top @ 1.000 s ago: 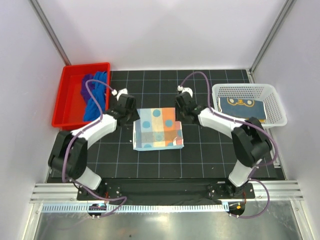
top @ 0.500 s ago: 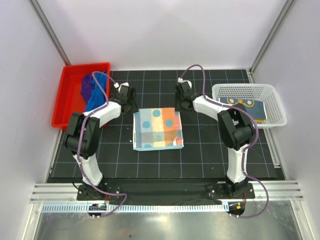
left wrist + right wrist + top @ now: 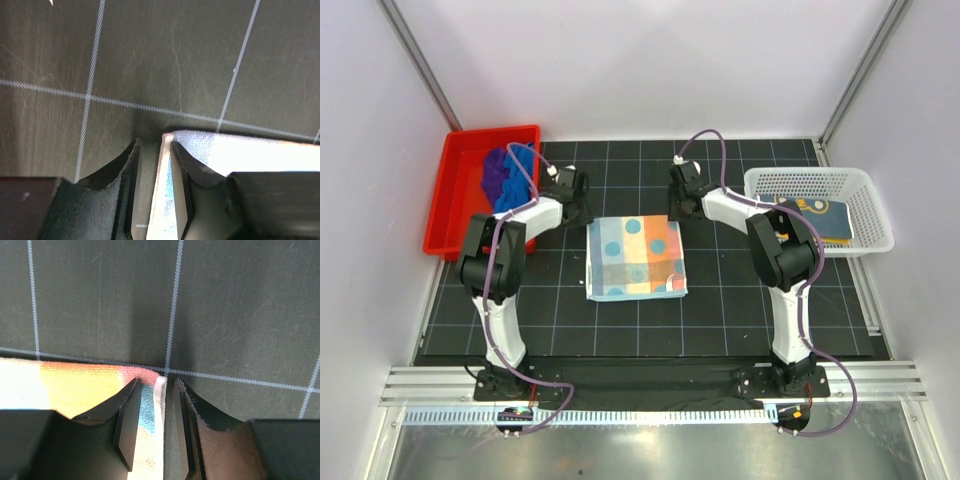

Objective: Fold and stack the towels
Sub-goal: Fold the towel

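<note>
Though dark, white-gridded mat [image 3: 740, 310] under the patterned towel [image 3: 635, 258], pale walls [image 3: 650, 70] around.

From above, my wrists cover the tips of my left pincer [image 3: 154, 145] and right pincer [image 3: 157, 381], so that view cannot show their gap. My left wrist camera cuts the patterned towel [image 3: 250, 150] off at right and bottom, and glare bleaches its pattern. The right camera cuts it off at left and bottom. My left arm and cable hide part of the blue towel [image 3: 512, 195] in the tray [image 3: 455, 200]. My right arm hides part of the dark cloth [image 3: 830, 215] in the basket [image 3: 765, 190].
</note>
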Motion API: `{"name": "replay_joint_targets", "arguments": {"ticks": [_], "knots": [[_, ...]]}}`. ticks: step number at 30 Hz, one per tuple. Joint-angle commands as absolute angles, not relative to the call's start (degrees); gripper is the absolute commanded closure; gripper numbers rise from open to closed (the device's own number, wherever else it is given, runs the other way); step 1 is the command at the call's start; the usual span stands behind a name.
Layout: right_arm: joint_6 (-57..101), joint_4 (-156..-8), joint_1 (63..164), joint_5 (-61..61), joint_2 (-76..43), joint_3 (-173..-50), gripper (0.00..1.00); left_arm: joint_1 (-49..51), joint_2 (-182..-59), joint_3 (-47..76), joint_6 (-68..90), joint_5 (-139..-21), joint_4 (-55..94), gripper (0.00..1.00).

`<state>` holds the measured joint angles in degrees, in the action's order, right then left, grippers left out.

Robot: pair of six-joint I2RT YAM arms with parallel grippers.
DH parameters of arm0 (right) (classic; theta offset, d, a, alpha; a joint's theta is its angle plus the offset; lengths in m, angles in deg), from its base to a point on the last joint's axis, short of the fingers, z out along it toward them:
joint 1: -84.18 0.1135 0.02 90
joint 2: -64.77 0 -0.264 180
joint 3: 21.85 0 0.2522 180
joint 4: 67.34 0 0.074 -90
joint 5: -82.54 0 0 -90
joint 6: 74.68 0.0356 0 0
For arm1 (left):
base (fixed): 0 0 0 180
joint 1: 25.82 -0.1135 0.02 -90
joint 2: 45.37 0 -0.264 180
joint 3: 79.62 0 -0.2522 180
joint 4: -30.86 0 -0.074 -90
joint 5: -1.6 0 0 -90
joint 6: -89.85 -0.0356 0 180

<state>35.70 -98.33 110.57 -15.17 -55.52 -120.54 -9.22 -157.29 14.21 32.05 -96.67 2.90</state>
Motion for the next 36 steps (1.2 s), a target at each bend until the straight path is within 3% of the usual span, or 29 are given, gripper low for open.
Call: {"name": "replay_joint_targets", "arguments": {"ticks": [1,12,17,24,27,32,36], "knots": [[34.83,-97.62,110.19,-14.75,-56.34,-122.36,0.60,-10.00,-158.13,11.47,30.43,-95.43,2.95,0.67],[33.87,-98.15,110.11,-13.35,-58.00,-123.77,0.62,-10.09,-159.01,11.12,30.43,-92.45,4.62,0.64],[33.78,-98.24,110.02,-13.52,-58.36,-123.86,0.71,-10.09,-159.80,11.38,30.78,-92.36,5.06,0.64],[32.81,-98.50,110.02,-13.79,-58.10,-123.68,0.87,-10.09,-159.37,12.96,31.49,-92.53,7.68,0.77],[32.29,-98.32,110.02,-13.61,-58.27,-124.12,0.89,-10.00,-159.19,13.84,31.49,-92.36,9.80,0.81],[30.79,-97.36,109.23,-12.56,-58.27,-125.17,0.95,-10.09,-157.79,16.38,32.19,-92.97,17.95,0.96],[30.00,-95.95,108.61,-12.65,-57.84,-125.79,0.96,-10.26,-156.91,17.62,33.33,-92.89,22.89,1.00]]}}
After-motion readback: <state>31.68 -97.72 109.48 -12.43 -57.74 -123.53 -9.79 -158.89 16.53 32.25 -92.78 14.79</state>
